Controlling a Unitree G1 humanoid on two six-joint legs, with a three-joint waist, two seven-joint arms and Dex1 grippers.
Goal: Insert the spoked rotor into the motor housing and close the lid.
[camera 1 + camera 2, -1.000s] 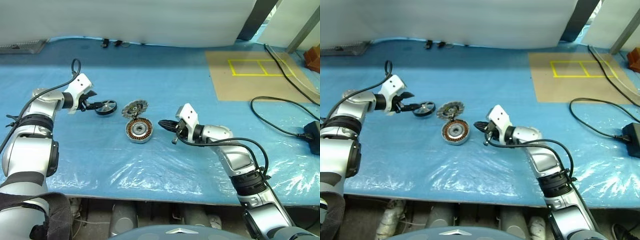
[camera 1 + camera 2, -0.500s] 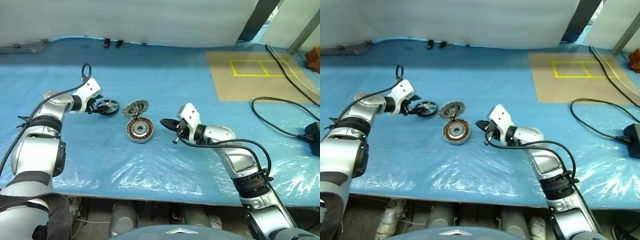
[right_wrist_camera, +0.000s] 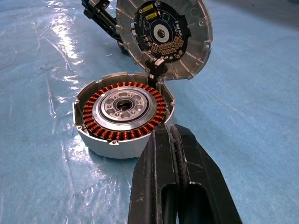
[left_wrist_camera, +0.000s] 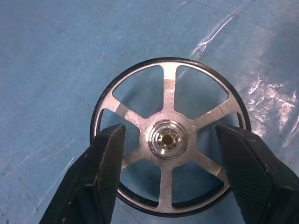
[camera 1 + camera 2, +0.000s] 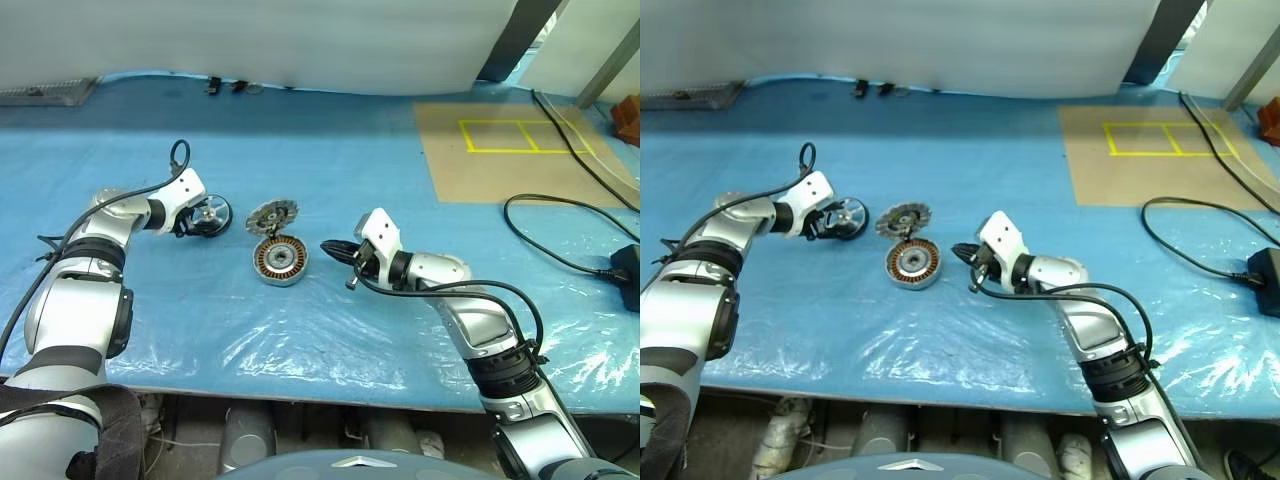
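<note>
A: Where does the spoked rotor lie, and what is the left claw doing?

B: The spoked rotor is tilted up from the blue plastic-covered surface, to the left of the motor housing. The left claw stands wide apart, one black finger on either side of the rotor's black rim. In the left wrist view both fingers overlap the rim's outer edge; whether they press on it cannot be told. The silver hub and six spokes show between them.

A: And the motor housing?

B: It rests upright on the surface near the middle, copper windings ringed about a silver centre hub, open side up. The lid stands tilted at the housing's far edge, its inner face with a dark circuit board and small gold contacts turned toward the right wrist camera. It touches the housing rim at a small dark joint; the lid is not closed.

A: State of the right claw?

B: Its two fingers are pressed fully together with nothing between them. It points toward the motor housing from the right, just beside it and apart from it, held a little above the surface.

A: Other items?

B: A black cable lies on the surface at far right, near a brown panel marked with yellow tape.
</note>
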